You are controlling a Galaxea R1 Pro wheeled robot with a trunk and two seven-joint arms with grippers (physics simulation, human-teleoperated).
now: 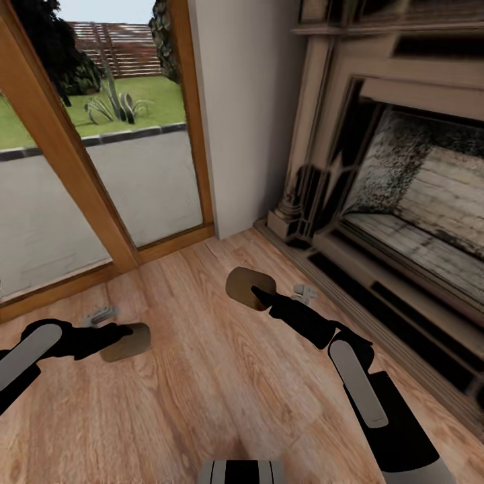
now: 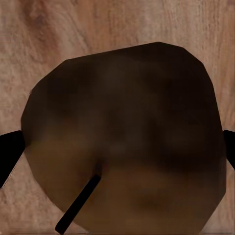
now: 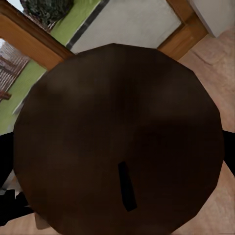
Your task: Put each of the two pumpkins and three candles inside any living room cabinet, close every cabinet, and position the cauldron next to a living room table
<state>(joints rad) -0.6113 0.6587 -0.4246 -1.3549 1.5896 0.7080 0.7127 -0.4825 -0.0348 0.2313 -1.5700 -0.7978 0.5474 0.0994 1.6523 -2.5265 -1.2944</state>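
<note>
- The left gripper [image 1: 124, 336] is holding a candle [image 1: 128, 341] low over the wooden floor [image 1: 202, 376] at the near left, its fingers closing on either side of the stubby tan cylinder
- In the left wrist view that candle [image 2: 122, 142] is showing its flat round top with a thin dark wick, and a black finger [image 2: 10, 154] is pressing against its edge with the floor planks behind it
- The right gripper [image 1: 259, 294] is holding a second candle [image 1: 247, 288] further off, near the middle of the scene, raised above the floor
- In the right wrist view this candle [image 3: 117, 142] is looking dark brown, with the glass door's wooden frame [image 3: 34, 41] and the lawn behind it
- A carved stone fireplace [image 1: 403, 188] is standing on the right, and a large glass door [image 1: 87, 154] is showing the garden at the far left
</note>
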